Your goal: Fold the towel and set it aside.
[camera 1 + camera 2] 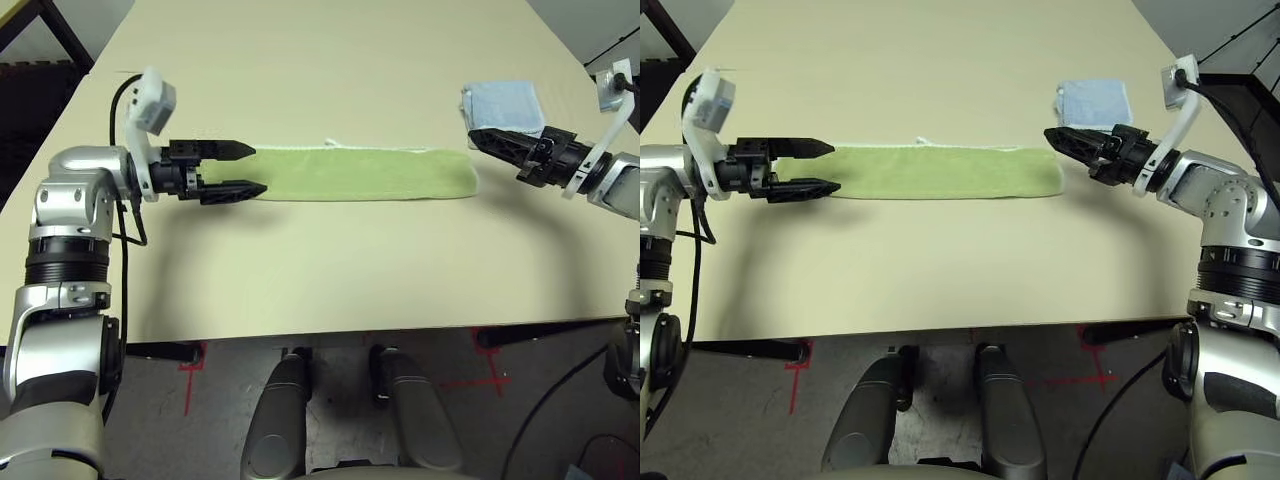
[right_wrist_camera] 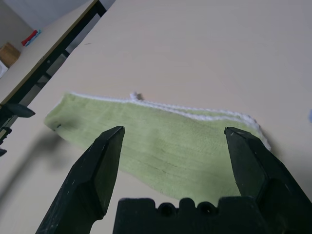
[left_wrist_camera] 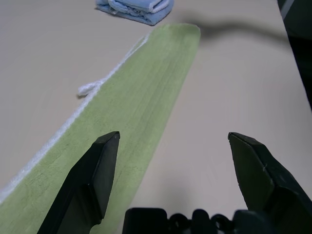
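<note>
The towel [image 1: 365,173] lies on the table [image 1: 330,270] as a long, narrow, light green strip running left to right, its white-edged side to the far side and a white loop [image 1: 332,143] sticking out there. My left gripper [image 1: 256,169] hovers open at the strip's left end, one finger [image 3: 95,170] over the cloth and the other over bare table. At the strip's right end, just off its far corner, my right gripper [image 2: 174,131] is open and points along the towel [image 2: 165,141]. Neither holds anything.
A small folded light blue towel [image 1: 503,103] rests at the far right, just behind my right gripper. The table's front edge [image 1: 330,333] runs close to my body. A dark frame stands beyond the far left corner.
</note>
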Robot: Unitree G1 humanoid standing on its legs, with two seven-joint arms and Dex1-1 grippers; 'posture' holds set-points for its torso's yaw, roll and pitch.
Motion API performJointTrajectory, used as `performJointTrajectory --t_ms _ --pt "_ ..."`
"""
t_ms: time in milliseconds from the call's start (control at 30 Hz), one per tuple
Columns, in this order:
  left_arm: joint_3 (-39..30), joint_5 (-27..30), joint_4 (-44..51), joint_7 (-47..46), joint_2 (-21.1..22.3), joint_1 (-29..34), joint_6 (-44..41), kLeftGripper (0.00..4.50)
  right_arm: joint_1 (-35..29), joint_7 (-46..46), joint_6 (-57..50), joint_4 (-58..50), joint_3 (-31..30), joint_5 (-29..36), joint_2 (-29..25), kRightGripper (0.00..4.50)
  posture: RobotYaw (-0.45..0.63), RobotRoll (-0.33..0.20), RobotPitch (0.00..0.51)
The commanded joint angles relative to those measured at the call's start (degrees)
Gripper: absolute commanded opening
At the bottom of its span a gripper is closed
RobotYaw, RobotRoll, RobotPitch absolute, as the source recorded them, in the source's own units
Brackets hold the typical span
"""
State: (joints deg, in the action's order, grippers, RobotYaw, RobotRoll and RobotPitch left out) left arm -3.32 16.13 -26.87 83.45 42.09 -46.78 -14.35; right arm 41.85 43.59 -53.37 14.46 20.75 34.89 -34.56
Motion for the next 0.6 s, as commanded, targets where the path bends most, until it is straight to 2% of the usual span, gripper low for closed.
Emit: performJointTrajectory --t_ms 33,167,400,500,600 --pt "1.19 -1.1 -1.06 -0.73 0.19 1.46 2.27 4.5 -1.34 -0.63 3.2 -0.63 -1.07 -1.26 -0.36 4.46 0.05 0.0 0.221" --pt "1.3 -0.99 -1.4 -1.51 0.46 1.22 1.4 4.5 -1.28 0.41 5.15 -0.61 -3.41 -2.47 -1.2 4.46 0.05 0.0 0.223" --pt "0.3 -0.41 -0.55 -3.68 0.53 2.42 2.32 4.5 -3.67 5.71 21.49 -0.15 -9.16 -9.72 -3.38 4.46 0.06 0.0 0.228" --pt "-0.72 -0.17 0.05 -5.75 0.09 3.44 4.24 4.5 -5.39 6.54 25.04 -0.06 -8.71 -9.94 -3.01 4.46 0.06 0.0 0.229" --pt "-2.34 0.09 1.06 -10.63 -1.12 4.23 5.38 4.5 -6.23 2.53 20.9 -0.77 -4.71 -5.92 -0.91 4.46 0.07 0.0 0.238"
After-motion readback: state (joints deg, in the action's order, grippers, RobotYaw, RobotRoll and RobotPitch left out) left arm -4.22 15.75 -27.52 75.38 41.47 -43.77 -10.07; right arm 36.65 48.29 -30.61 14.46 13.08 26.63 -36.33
